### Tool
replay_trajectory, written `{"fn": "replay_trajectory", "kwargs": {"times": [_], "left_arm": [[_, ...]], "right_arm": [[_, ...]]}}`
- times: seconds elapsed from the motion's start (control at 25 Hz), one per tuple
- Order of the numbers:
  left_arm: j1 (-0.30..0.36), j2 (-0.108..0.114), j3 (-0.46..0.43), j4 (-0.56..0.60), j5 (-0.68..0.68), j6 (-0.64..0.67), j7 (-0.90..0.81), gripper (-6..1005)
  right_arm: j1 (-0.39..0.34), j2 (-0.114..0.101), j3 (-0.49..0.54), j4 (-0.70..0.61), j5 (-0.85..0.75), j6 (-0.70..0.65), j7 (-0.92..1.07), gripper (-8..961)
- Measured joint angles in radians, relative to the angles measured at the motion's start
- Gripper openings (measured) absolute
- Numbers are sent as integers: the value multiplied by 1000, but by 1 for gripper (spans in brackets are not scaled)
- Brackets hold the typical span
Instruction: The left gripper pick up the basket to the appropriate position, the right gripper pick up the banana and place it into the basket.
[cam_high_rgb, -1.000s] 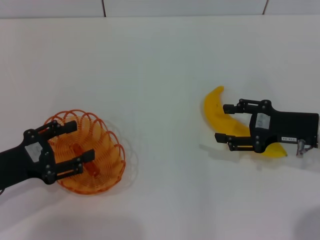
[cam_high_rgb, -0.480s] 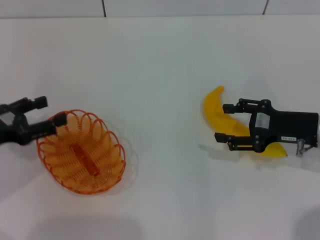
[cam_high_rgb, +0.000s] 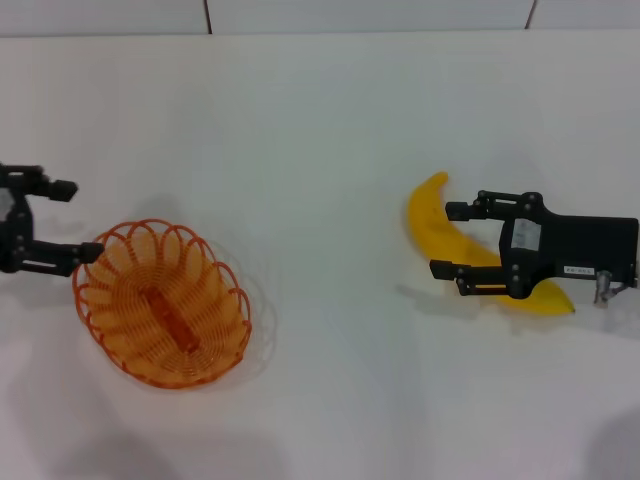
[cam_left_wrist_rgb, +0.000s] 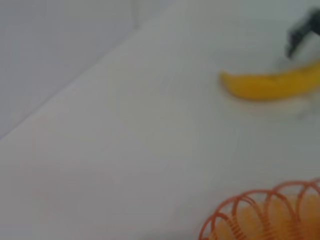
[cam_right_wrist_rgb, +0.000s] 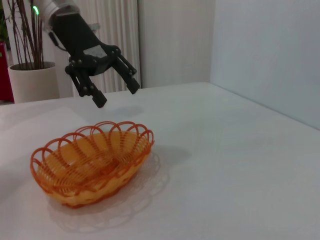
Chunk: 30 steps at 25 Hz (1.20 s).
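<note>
On the white table (cam_high_rgb: 320, 130) the orange wire basket (cam_high_rgb: 162, 303) sits on the robot's left side, resting flat on the surface with nothing inside it. The left claw (cam_high_rgb: 68, 220) hangs above and just beyond the basket's far-left rim, clear of the wire; its two fingers are spread wide and hold nothing. From the right wrist camera the same left claw (cam_right_wrist_rgb: 115, 89) shows up in the air over the basket (cam_right_wrist_rgb: 92, 161), fingers parted, with a gap between its tips and the scalloped rim. Well apart, on the robot's right side, the yellow banana (cam_high_rgb: 440, 232) lies on the table, its curve bowing toward the basket. The right claw (cam_high_rgb: 444, 240) sits directly over the banana's middle, one finger on the far side and one on the near side, spread apart rather than pinched; whether the tips touch the fruit cannot be told. Its boxy black body covers much of the banana's near half. The left wrist camera sees the banana (cam_left_wrist_rgb: 272, 85) lying beyond the basket's rim (cam_left_wrist_rgb: 260, 212). A potted plant (cam_right_wrist_rgb: 22, 55) and pale curtains (cam_right_wrist_rgb: 107, 35) stand behind the table.
</note>
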Motion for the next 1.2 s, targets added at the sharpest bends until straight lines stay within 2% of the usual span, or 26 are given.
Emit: {"fn": "replay_trajectory", "kwargs": {"times": [0.08,0.28,0.64,0.88,1.2], "left_arm": [[-21,0,45,10,16,-7,4,831],[-84,-2,66,-19,92,-56,7,830],[-207,1,81,-254,164,-196,45,831],[-232,-2,86,-322,208,-254,53,830],[-240,-5,90,-336,215,-279,51,791]], "right_arm": [[5,0,0,2,0,-1,1,778],[18,3,0,3,-5,-2,2,776],[28,6,0,3,-7,1,29,773],[32,7,0,2,-5,1,30,771],[33,6,0,3,-3,5,30,768]]}}
